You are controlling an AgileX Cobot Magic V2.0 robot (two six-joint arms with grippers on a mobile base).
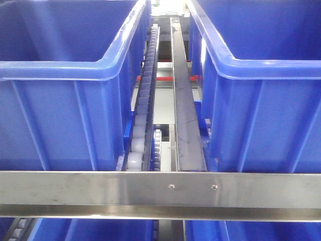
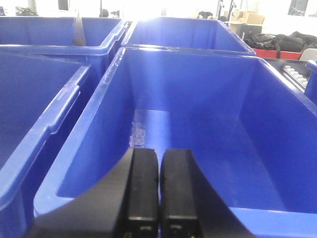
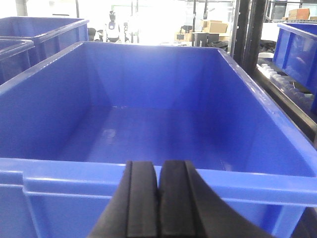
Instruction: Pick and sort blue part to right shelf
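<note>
Blue bins everywhere, but the blue part is not in any view.

Blue plastic fills each picture, yet neither wrist view shows the blue part, so where it sits cannot be told. The left gripper (image 2: 159,191) has its fingers pressed together with nothing between them, just behind the near wall of the left bin (image 2: 84,148), which looks empty. The right gripper (image 3: 158,198) is pinched the same way, empty, behind the near rim of the right bin (image 3: 148,181), also bare inside. A reach made now could go wrong: blue on blue makes the part easy to miss, and the tall bin walls could catch a low arm. Open room lies above the rims. Between the bins in the front view run a roller track (image 1: 143,110) and a metal rail (image 1: 183,100), behind a steel bar (image 1: 100,188).
</note>
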